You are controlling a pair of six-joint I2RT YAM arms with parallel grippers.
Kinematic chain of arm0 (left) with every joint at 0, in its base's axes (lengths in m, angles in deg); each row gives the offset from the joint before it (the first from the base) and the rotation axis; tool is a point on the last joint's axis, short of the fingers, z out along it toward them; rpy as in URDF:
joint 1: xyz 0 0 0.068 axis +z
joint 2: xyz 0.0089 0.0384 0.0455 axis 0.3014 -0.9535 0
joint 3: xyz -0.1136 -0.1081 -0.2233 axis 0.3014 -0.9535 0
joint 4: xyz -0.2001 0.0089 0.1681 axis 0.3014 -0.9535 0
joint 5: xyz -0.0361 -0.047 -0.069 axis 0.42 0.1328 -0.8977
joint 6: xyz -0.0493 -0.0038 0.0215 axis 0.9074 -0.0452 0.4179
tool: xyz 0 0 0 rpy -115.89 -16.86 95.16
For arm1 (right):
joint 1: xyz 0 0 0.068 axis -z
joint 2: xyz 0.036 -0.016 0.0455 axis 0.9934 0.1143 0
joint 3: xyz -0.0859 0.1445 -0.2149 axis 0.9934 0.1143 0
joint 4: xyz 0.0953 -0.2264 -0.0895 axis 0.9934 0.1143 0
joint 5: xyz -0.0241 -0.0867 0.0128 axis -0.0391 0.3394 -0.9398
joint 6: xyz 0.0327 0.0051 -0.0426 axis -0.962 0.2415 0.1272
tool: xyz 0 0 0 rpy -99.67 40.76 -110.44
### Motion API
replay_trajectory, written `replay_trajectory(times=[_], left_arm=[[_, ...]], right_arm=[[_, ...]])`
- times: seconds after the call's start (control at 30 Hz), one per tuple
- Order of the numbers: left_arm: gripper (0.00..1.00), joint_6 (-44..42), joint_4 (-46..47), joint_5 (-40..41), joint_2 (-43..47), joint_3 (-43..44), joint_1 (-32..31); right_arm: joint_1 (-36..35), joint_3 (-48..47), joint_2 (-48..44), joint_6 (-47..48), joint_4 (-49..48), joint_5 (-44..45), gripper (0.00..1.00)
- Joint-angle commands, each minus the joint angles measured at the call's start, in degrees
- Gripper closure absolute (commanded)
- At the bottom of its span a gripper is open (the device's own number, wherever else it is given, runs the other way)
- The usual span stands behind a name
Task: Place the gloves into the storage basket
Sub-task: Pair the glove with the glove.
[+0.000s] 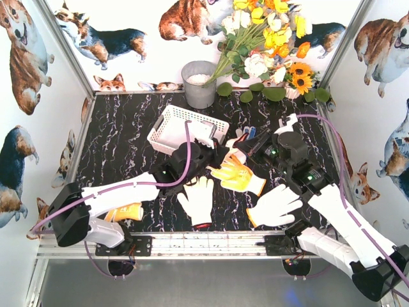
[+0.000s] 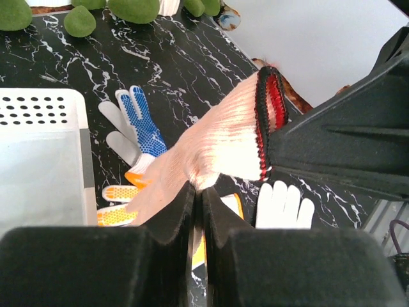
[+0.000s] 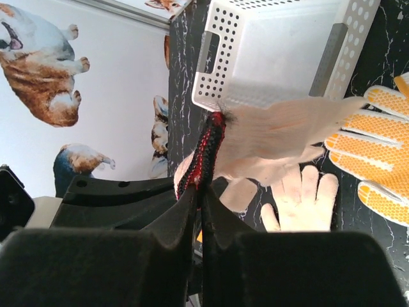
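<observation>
A cream glove with a red cuff [image 1: 234, 146] hangs above the table between both grippers. My left gripper [image 1: 216, 155] is shut on its palm. My right gripper [image 1: 248, 146] is shut on its red cuff [image 3: 206, 153]. The white lattice storage basket [image 1: 167, 123] stands just behind the left gripper and holds no gloves; its wall also shows in the right wrist view [image 3: 225, 57]. A yellow glove [image 1: 238, 174], a white glove [image 1: 197, 199] and a white glove with an orange cuff [image 1: 275, 206] lie in front. A blue-palm glove [image 2: 139, 118] lies behind. An orange-yellow glove [image 1: 125, 211] lies under the left arm.
A round grey metal bucket [image 1: 199, 83] stands behind the basket, with a bunch of flowers [image 1: 268, 38] leaning at the back right. Walls with dog pictures close in the table on three sides.
</observation>
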Motion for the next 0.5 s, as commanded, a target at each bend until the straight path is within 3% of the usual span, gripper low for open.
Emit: replay_trajectory(times=[0.0,0.2,0.47], left_arm=[[1.00,-1.5,-0.5,-2.4,3.7,-1.4,-0.2],[1.00,-5.9,-11.7,-10.3,7.5,0.0,2.5],[1.00,-11.8,-26.1,-32.1,13.0,1.5,13.6]], right_arm=[[-0.2,-1.0,-2.6,2.5,-1.3,0.0,0.90],[0.1,-4.9,-2.1,12.2,3.6,-4.3,0.48],[0.1,-13.6,1.0,33.2,13.2,-14.0,0.28]])
